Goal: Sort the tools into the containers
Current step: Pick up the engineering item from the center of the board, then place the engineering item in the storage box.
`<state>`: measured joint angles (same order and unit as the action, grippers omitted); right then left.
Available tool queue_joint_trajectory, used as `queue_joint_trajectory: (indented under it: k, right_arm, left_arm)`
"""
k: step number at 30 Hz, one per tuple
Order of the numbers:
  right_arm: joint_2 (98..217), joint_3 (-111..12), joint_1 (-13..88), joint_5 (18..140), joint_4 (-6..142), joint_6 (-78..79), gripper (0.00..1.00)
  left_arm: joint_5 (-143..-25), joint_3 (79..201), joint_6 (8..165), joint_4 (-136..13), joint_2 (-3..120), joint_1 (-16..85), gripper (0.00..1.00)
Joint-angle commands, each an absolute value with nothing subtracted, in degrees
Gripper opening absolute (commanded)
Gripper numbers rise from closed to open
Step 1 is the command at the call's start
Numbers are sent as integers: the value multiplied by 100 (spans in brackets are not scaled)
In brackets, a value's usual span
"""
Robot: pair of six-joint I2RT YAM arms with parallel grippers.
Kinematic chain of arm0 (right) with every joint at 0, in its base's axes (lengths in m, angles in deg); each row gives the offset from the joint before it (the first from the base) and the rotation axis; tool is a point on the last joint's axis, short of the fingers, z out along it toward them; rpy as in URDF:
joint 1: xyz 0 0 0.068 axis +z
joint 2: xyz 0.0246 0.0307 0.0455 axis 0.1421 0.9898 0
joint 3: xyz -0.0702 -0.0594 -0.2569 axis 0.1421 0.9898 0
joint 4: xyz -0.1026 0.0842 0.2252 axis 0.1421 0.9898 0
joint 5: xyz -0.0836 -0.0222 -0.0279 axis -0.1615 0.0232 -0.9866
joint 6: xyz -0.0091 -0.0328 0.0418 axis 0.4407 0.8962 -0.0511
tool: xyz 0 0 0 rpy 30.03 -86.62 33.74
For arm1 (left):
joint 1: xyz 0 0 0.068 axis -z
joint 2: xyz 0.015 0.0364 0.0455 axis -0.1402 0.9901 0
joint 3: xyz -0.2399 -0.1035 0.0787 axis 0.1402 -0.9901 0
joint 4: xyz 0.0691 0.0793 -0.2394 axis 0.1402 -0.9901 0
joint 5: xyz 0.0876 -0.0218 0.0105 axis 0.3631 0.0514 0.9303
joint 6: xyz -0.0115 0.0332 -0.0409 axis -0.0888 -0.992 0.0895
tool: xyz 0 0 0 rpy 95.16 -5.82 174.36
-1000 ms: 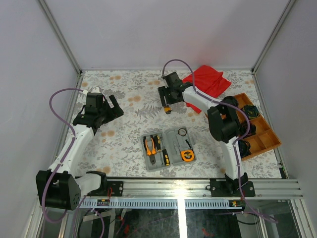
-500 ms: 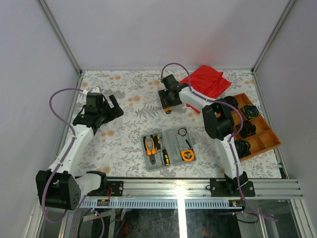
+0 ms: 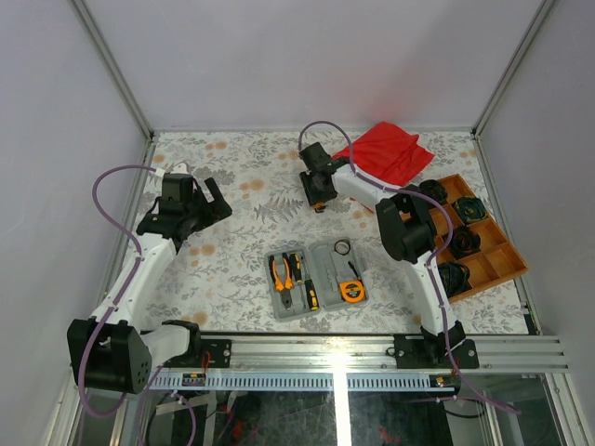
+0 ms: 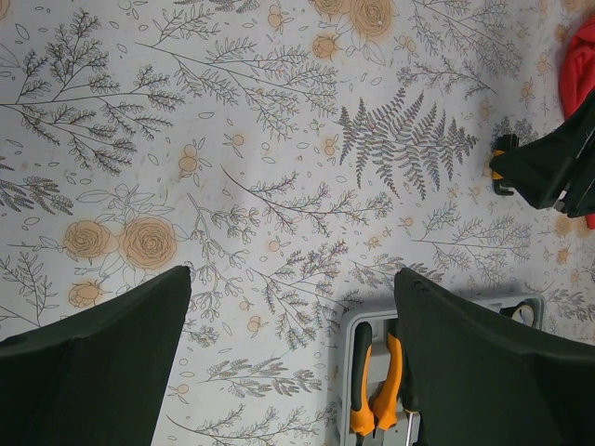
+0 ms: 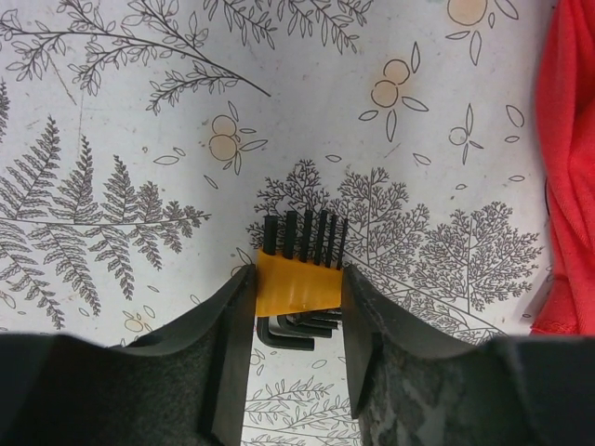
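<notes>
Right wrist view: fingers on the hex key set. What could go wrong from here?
1. The right gripper pinches only the orange holder of the hex key set by its sides; it may twist or slip on lifting.
2. The grey case already holds pliers, screwdrivers and a tape measure, leaving only part of its floor bare, so the set may land on a tool or the rim.

Red cloth beside right end effector
</notes>
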<state>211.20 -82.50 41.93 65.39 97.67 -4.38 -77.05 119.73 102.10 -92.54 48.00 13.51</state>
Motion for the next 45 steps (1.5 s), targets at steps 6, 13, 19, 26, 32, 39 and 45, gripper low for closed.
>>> queue_joint_trajectory:
  k: [6,13,19,26,32,39,45]
  right_arm:
    - [20692,-7909,4219,6291,9766,-259,27]
    - [20277,-7723,4219,6399,9657,-152,25]
    - [19888,-7517,4219,6484,9585,-138,25]
    - [19635,-7351,4248,6525,9638,-129,25]
    - [19352,-7145,4447,6534,9838,-197,25]
    - [18476,-6056,4811,6596,9732,-641,25]
    - [17833,-5126,5147,6809,9579,-1032,25]
  left_arm:
    - [-7771,11949,10227,-8959,4807,1303,88]
    - [-7777,11947,10226,-8963,4818,1298,88]
    - [-7785,11947,10229,-8958,4831,1303,88]
    - [-7819,11950,10231,-8957,4843,1304,88]
    - [-7829,11947,10226,-8958,4850,1306,88]
    - [-7853,11946,10227,-8954,4858,1301,88]
    - [-7888,11947,10227,-8941,4854,1302,88]
